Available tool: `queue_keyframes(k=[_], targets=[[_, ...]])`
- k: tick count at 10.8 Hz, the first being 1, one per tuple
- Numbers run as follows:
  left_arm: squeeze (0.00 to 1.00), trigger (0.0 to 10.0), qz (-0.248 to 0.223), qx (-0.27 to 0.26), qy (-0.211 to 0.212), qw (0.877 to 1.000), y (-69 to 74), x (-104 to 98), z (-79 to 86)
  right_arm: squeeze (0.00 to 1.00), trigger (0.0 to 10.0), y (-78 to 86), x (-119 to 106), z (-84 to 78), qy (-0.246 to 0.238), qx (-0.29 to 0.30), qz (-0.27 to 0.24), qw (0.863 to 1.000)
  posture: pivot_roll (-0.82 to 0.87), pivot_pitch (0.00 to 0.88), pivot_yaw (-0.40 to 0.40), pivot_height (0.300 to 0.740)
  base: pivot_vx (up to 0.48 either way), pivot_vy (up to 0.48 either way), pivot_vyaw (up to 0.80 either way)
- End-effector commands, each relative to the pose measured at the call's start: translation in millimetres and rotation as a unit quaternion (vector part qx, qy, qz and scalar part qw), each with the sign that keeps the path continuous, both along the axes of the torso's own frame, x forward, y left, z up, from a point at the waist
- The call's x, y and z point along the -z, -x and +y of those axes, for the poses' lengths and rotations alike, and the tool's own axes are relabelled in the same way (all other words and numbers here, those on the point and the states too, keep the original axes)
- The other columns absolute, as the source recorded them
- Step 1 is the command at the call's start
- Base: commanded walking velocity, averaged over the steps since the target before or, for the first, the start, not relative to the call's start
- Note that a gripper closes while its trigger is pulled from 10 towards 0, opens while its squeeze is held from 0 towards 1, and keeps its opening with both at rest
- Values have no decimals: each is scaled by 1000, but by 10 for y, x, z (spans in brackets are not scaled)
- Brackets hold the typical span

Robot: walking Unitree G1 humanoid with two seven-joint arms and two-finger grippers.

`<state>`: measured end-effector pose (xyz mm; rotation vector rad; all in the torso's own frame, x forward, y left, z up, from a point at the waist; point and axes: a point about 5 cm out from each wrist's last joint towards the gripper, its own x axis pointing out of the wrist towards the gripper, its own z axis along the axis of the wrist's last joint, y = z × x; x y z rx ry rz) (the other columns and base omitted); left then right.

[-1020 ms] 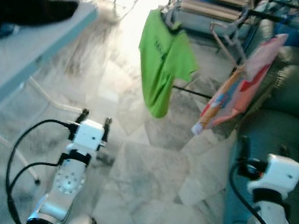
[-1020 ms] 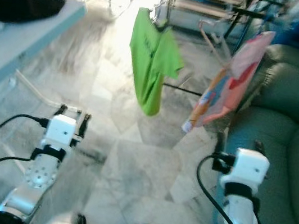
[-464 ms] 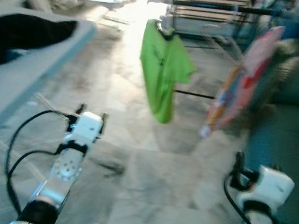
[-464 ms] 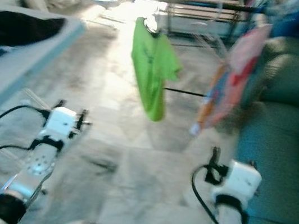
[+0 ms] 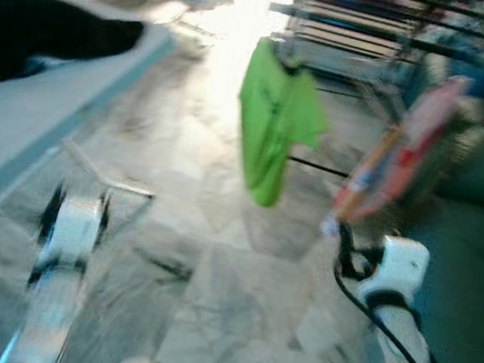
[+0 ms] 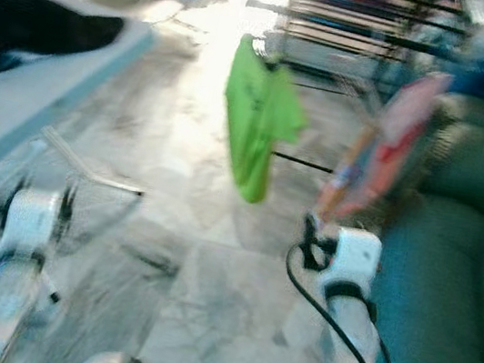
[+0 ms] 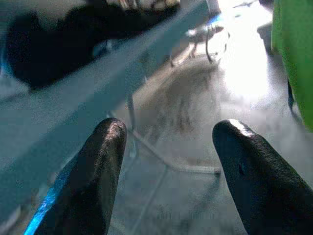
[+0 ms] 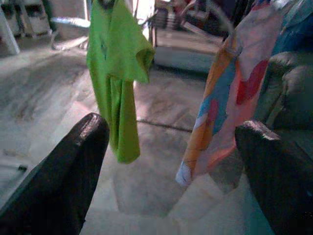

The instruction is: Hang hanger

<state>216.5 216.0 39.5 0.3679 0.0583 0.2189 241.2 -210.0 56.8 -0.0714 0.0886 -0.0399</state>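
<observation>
A bright green T-shirt [image 5: 275, 122] hangs on a hanger from the dark rail of a clothes rack [image 5: 368, 26], its long axis straight up and down, the soft cloth falling in loose folds with one short sleeve sticking out toward the sofa; the hanger itself is too blurred and small to make out beyond a dark hook at the collar. Just beside it, on the same rack, a pink, orange and blue patterned cloth [image 8: 222, 98] droops at a slant. The floor [image 5: 234, 291] is pale, veined marble tile, glossy under strong light. A dark green sofa [image 5: 473, 236] stands on the right, and a light blue worktop [image 5: 21, 123] with a black garment [image 5: 44, 35] on it on the left. The left gripper [image 7: 166, 147] and right gripper [image 8: 168, 147] each hold their black fingers wide apart, gripping nothing, well short of the shirt.
</observation>
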Motion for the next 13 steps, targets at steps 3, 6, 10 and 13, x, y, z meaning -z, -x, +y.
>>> queue_keyframes(k=[3, 6, 10, 13], targets=[[0, 10000, 9, 11, 12, 1000, 122, 1, -85, 0, 10000, 235, 6, -55, 9, 11, -1, 1000, -27, 110, -23, 740, 0, 0, 0], [0, 10000, -4, 8, 9, 1000, 29, -65, -86, 0, 10000, 349, 13, 103, 26, -8, -2, 1000, -44, 131, -37, 740, 0, 0, 533], [0, 10000, -21, -13, 12, 1000, -20, -126, -173, 0, 10000, -99, -264, 184, 34, -73, -50, 995, -8, 164, -59, 740, 0, 0, 800], [0, 10000, -22, -28, 2, 999, -22, -142, -106, 0, 10000, -59, -176, 245, 24, -85, -39, 995, 20, 168, -52, 740, 0, 0, 800]])
